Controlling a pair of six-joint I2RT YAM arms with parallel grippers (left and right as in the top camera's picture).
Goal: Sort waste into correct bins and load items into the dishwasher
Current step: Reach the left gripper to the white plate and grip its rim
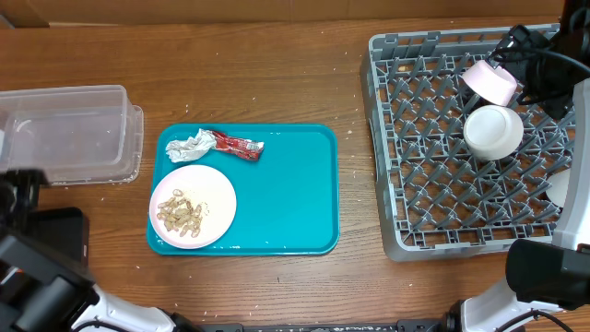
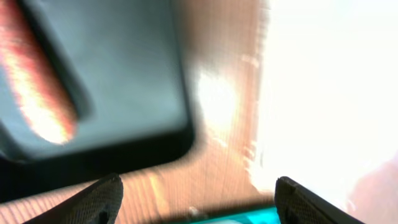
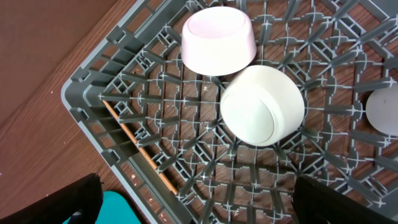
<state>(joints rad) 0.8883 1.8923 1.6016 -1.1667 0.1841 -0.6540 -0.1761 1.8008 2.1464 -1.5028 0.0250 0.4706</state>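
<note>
A teal tray (image 1: 286,198) holds a white plate (image 1: 214,189) with food scraps (image 1: 182,212), a crumpled white paper (image 1: 191,146) and a red wrapper (image 1: 238,145). The grey dishwasher rack (image 1: 406,138) holds a pink bowl (image 1: 490,81) and an upturned white bowl (image 1: 493,131), both also in the right wrist view, pink (image 3: 217,38) and white (image 3: 262,106). My right gripper (image 3: 196,186) is open and empty above the rack's far right corner. My left gripper (image 2: 198,186) is open and empty over bare wood between the bins, with the tray's edge (image 2: 249,218) off to the right.
A clear plastic bin (image 1: 64,134) stands at the left. A black bin (image 1: 57,235) sits below it, and shows blurred in the left wrist view (image 2: 112,81). A white item (image 1: 559,189) lies at the rack's right edge. Black cables (image 1: 530,51) hang over the rack's far right corner.
</note>
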